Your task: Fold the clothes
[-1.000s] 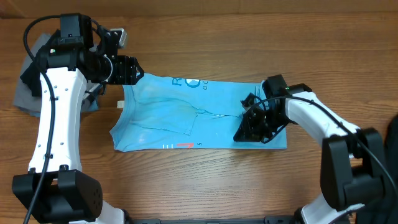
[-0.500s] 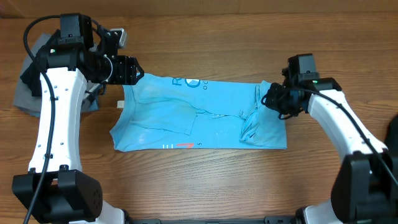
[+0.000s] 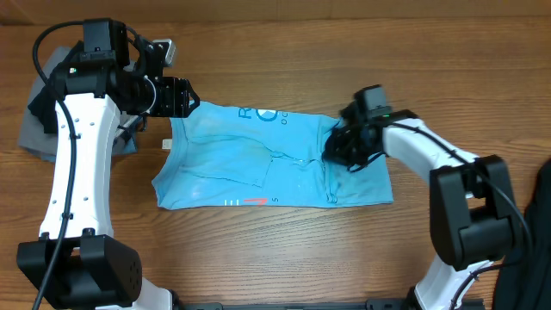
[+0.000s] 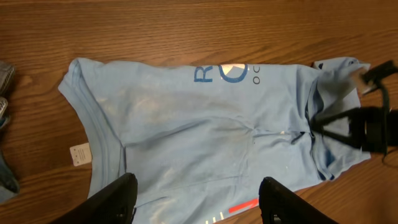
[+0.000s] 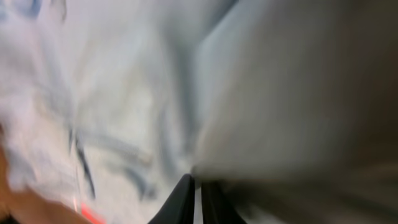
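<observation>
The light blue T-shirt lies spread on the wooden table, with blue lettering at its far edge and a white neck tag at its left. It fills the left wrist view, with the tag beside the collar. My left gripper is open and empty, hovering above the shirt's far left corner; in its wrist view the gripper shows its fingers wide apart. My right gripper is shut and empty, pushing at a fold of the shirt's right part, over the cloth. Its wrist view is blurred: the gripper presses against pale fabric.
A pile of grey and black garments lies at the far left behind the left arm, its edge showing in the left wrist view. Bare wooden table surrounds the shirt.
My right gripper has moved toward the shirt's far side and come down, pushing the fold at the right of the shirt inward. The left arm has not moved.
</observation>
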You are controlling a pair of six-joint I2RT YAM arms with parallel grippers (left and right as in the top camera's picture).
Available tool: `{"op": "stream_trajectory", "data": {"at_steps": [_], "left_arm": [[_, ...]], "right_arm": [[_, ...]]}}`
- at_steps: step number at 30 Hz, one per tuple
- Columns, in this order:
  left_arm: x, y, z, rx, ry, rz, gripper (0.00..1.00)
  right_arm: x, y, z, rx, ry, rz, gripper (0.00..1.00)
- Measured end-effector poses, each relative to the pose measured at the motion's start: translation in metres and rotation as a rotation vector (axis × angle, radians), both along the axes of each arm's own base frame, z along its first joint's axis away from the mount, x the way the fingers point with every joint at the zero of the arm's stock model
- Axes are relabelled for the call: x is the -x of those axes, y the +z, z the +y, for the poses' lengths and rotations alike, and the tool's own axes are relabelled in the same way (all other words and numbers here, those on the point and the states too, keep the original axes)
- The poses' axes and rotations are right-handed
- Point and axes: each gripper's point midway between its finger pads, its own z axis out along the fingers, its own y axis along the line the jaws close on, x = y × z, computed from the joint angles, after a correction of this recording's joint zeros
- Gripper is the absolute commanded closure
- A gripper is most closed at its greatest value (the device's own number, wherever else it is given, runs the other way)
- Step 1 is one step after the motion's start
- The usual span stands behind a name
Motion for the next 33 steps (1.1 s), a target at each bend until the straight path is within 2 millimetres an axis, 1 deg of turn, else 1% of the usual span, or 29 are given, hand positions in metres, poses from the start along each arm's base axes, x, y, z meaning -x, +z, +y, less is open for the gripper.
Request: {"op": "stream_trajectory", "data": {"at_steps": [1,2,3,4,5,7,10,11,12,13,14,16,18,20,21,22,23,24,25,26,28,30,31,32,33], "left_arm": [[0.0,0.0,0.0,0.001,0.0,0.0,0.34],[0.0,0.0,0.0,0.001,0.0,0.0,0.34],[0.0,0.0,0.0,0.001,0.0,0.0,0.34],[0.0,0.0,0.0,0.001,0.0,0.0,0.34],[0.0,0.0,0.0,0.001,0.0,0.0,0.34],[0.0,0.0,0.0,0.001,0.0,0.0,0.34],[0.0,0.0,0.0,0.001,0.0,0.0,0.34],[0.0,0.0,0.0,0.001,0.0,0.0,0.34],[0.0,0.0,0.0,0.001,0.0,0.0,0.34],[0.0,0.0,0.0,0.001,0.0,0.0,0.33],[0.0,0.0,0.0,0.001,0.0,0.0,0.33],[0.0,0.0,0.0,0.001,0.0,0.0,0.33],[0.0,0.0,0.0,0.001,0.0,0.0,0.33],[0.0,0.0,0.0,0.001,0.0,0.0,0.33],[0.0,0.0,0.0,0.001,0.0,0.0,0.33],[0.0,0.0,0.0,0.001,0.0,0.0,0.33],[0.0,0.0,0.0,0.001,0.0,0.0,0.33],[0.0,0.0,0.0,0.001,0.0,0.0,0.33],[0.0,0.0,0.0,0.001,-0.001,0.0,0.33],[0.0,0.0,0.0,0.001,-0.001,0.0,0.33],[0.0,0.0,0.0,0.002,-0.001,0.001,0.33],[0.002,-0.001,0.0,0.002,-0.001,0.008,0.34],[0.002,-0.001,0.0,0.003,-0.001,0.011,0.34],[0.003,-0.001,-0.001,0.004,-0.001,0.012,0.34],[0.002,-0.001,-0.001,0.005,-0.002,0.011,0.34]], "right_arm": [[0.007,0.002,0.003,0.013,0.029,0.013,0.93],[0.011,0.005,0.003,0.036,0.051,0.019,0.82],[0.009,0.011,0.0,0.063,0.049,0.015,0.72],[0.005,0.017,-0.005,0.087,0.039,0.004,0.69],[-0.003,0.026,-0.011,0.11,0.025,-0.022,0.69],[-0.025,0.049,-0.025,0.141,-0.02,-0.105,0.67],[-0.055,0.083,-0.044,0.157,-0.103,-0.22,0.58],[-0.063,0.09,-0.051,0.162,-0.131,-0.25,0.53],[-0.068,0.094,-0.058,0.172,-0.155,-0.267,0.51],[-0.071,0.095,-0.063,0.184,-0.17,-0.277,0.5],[-0.074,0.095,-0.07,0.204,-0.188,-0.286,0.5],[-0.079,0.093,-0.084,0.242,-0.217,-0.294,0.57],[-0.083,0.095,-0.093,0.25,-0.244,-0.303,0.6],[-0.087,0.096,-0.098,0.234,-0.259,-0.311,0.61],[-0.089,0.096,-0.099,0.22,-0.262,-0.312,0.59],[-0.089,0.095,-0.1,0.215,-0.26,-0.309,0.52],[-0.088,0.093,-0.1,0.215,-0.262,-0.299,0.48],[-0.085,0.089,-0.1,0.221,-0.261,-0.281,0.48],[-0.081,0.084,-0.101,0.235,-0.257,-0.258,0.53],[-0.076,0.078,-0.102,0.252,-0.253,-0.229,0.62],[-0.063,0.064,-0.108,0.298,-0.258,-0.155,0.75],[-0.054,0.052,-0.113,0.33,-0.255,-0.102,0.73],[-0.049,0.045,-0.116,0.348,-0.257,-0.069,0.64],[-0.044,0.038,-0.119,0.361,-0.257,-0.037,0.59],[-0.038,0.031,-0.122,0.376,-0.247,-0.008,0.57]]}}
